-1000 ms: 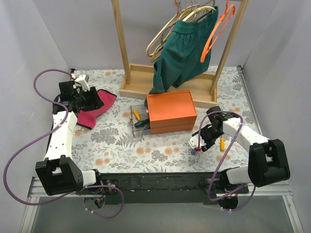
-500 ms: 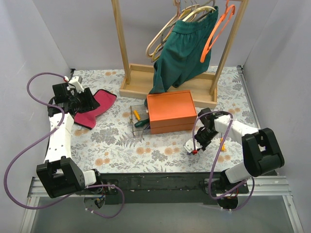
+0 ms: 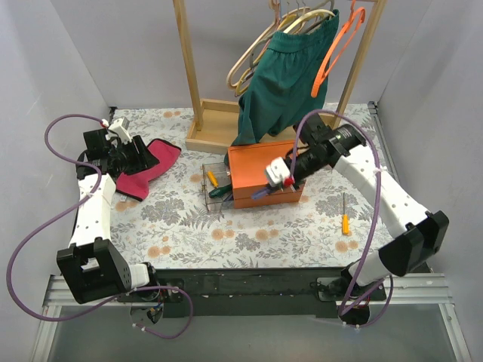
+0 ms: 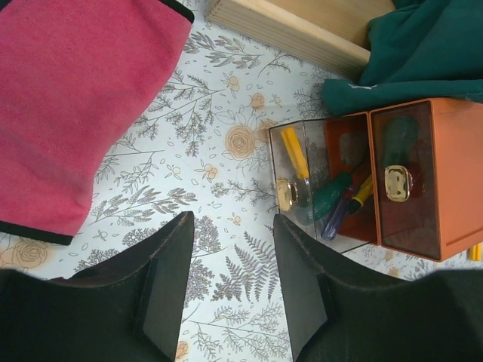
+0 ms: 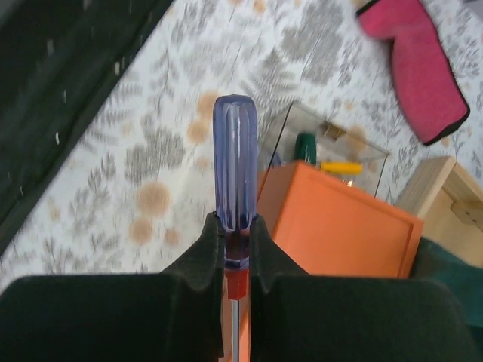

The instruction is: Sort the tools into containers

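My right gripper [image 3: 278, 179] is shut on a purple-and-red screwdriver [image 5: 235, 166] and holds it above the front edge of the orange box [image 3: 264, 170], handle pointing toward the clear box [image 3: 215, 187]. The orange box [image 5: 339, 219] and clear box [image 5: 332, 147] lie under it in the right wrist view. The clear box [image 4: 317, 181] holds yellow, green and blue screwdrivers. An orange-handled screwdriver [image 3: 345, 219] lies on the table at the right. My left gripper [image 3: 143, 157] is open and empty [image 4: 230, 226] above the table beside a pink cloth.
A pink cloth [image 3: 147, 170] lies at the left. A wooden rack with a base tray [image 3: 219, 136], hangers and a green garment [image 3: 283, 75] stands behind the boxes. Grey walls close in both sides.
My right arm has lifted the purple-and-red screwdriver from the table at the right front and carried it up and left to over the orange box. My left arm has barely moved.
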`<state>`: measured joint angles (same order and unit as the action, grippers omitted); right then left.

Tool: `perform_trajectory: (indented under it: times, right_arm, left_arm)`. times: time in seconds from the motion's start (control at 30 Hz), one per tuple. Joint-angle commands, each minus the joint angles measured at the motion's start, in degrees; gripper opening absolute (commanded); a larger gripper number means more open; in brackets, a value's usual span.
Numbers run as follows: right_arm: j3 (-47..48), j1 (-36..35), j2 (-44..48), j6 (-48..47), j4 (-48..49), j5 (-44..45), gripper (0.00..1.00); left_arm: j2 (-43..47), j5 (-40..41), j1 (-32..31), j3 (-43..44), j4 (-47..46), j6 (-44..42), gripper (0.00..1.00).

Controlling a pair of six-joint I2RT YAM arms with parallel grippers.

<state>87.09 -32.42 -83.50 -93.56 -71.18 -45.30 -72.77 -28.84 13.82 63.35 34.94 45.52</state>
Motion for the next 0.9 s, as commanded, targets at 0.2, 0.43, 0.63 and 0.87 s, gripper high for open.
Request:
perform_trajectory:
  times: [0.2,0.43,0.63,0.87]
  right_arm:
    - [2.0,-2.0,-6.7,89.5,62.1,-19.8,0.01]
    - [-0.9,-6.2,-14.0,105.7,81.4,-8.2,0.01]
    - [1.1,-8.4,-21.3,105.6,85.9,0.8,0.01]
    - [4.8,-10.3,-30.4,100.9,83.9,7.2,0.01]
  left_arm:
    - [2.4,-2.5,0.3,-1.6,-2.6,1.8,0.47]
    - [7.0,-3.1,0.3,-3.2,-0.9,0.6,0.47]
    - [9.5,-1.6,0.9,-4.7,-0.5,0.4,0.47]
    - [10.6,-2.2,2.0,-5.8,-0.1,0.9,0.47]
